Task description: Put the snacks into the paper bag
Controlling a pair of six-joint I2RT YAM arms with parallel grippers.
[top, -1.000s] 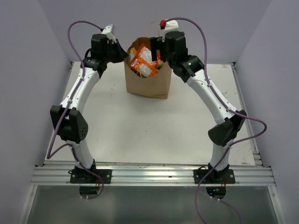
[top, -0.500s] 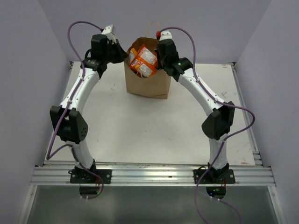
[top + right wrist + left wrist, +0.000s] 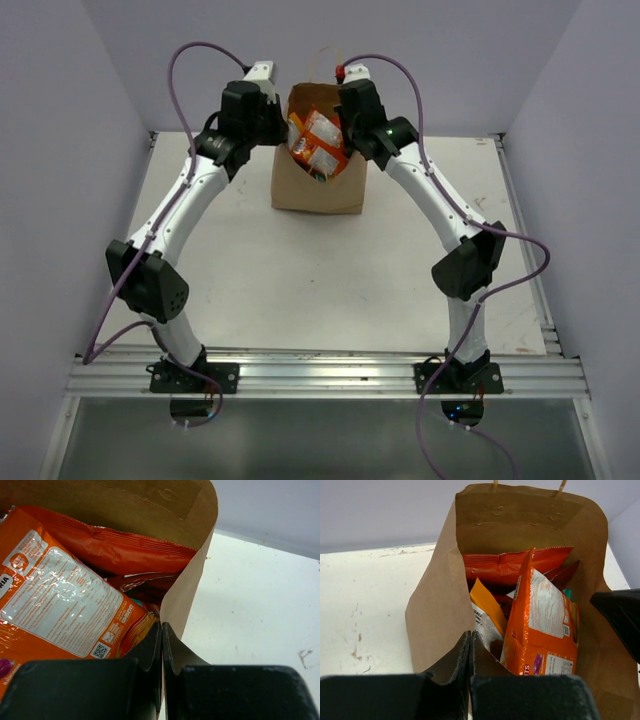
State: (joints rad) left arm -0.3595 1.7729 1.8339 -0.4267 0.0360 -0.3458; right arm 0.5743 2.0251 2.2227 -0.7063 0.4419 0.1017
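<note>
The brown paper bag stands upright at the back middle of the table, with snacks sticking out of its mouth. Inside, a tall orange packet leans in front of a red packet, and a yellow-orange packet sits at the left. My left gripper is shut on the bag's left rim. My right gripper is shut on the bag's right rim, beside the orange packet and the red one. Packets lower in the bag are mostly hidden.
The white table stretches in front of the bag to the metal rail at the near edge. Grey walls close in at the back and on both sides. Purple cables loop above both wrists.
My right gripper went from open over the bag to shut on its right rim. The left arm swung right with the left rim, and the bag's mouth narrowed.
</note>
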